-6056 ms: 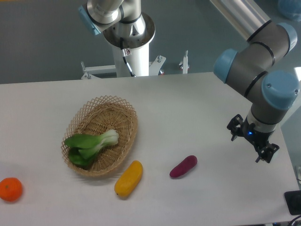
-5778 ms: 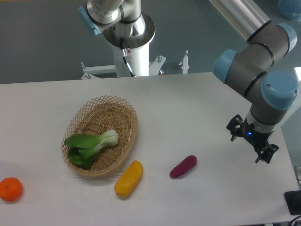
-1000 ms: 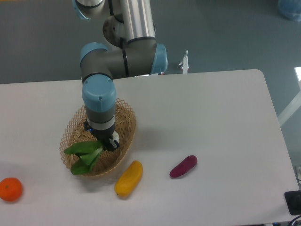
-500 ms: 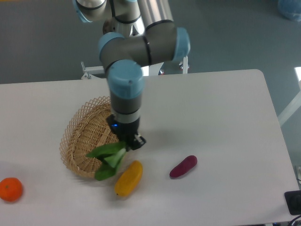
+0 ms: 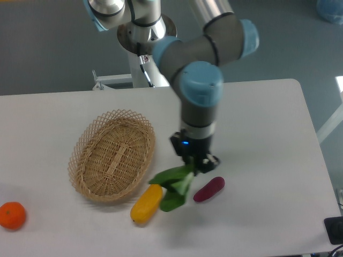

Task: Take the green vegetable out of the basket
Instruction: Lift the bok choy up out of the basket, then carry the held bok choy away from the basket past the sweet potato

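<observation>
Fixed camera: the gripper (image 5: 196,162) is clamped on the stem end of the green vegetable (image 5: 172,186), whose leaves dangle toward 7 o'clock, outside the basket (image 5: 86,179). The basket lies at 9 o'clock of the gripper. Just below are 1 yellow fruit (image 5: 146,204) and 1 purple vegetable (image 5: 209,189).

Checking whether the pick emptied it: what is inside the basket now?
Nothing shows inside the basket; its whole woven floor is in view. The green vegetable hangs from the gripper beside the basket, above the table between the yellow fruit and purple vegetable.
</observation>
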You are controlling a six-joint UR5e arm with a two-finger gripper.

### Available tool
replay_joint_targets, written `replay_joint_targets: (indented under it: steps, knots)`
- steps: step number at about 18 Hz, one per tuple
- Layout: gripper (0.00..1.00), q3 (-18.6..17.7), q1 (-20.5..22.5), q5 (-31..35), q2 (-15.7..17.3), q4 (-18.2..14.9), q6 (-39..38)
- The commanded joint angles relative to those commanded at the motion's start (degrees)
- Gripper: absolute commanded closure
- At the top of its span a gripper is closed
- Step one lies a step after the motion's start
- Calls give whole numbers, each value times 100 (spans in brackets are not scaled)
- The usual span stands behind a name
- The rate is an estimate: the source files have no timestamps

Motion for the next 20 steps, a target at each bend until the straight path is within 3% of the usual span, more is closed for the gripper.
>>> replay_joint_targets:
  steps: [5, 9, 12, 20]
  knots:
    - [80, 157, 388, 17, -219, 9, 555]
    - [79, 772, 467, 35, -667, -61, 687]
    - [79, 1273, 537, 333, -905, -412, 1099]
    - [80, 1196, 766, 343, -888, -413, 1408]
